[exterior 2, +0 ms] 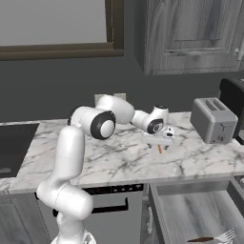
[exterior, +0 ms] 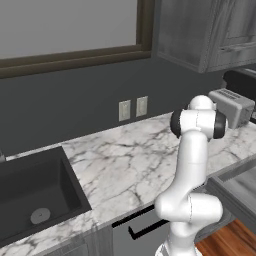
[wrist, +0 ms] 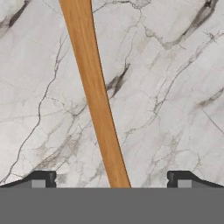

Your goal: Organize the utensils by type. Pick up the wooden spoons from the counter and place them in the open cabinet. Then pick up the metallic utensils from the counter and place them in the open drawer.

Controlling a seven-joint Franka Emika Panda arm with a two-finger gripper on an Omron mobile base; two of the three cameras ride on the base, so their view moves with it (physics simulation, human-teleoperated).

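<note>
Spoon (wrist: pixel 94 92) handle's flat on the counter (wrist: pixel 175 87), running right btwn my gripper (wrist: pixel 109 178) tips, jaws wide apart, nothing held. I'd drop straight down, keep it centered, then squeeze w/o twisting imo.

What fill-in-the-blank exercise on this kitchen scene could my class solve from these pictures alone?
1. The gripper hovers with its jaws ____ over the wooden spoon handle.
2. The handle lies on the ____ counter.
3. The silver appliance on the counter is a ____.
4. In the open drawer lies a metallic ____.

Missing words: open; marble; toaster; fork
</note>
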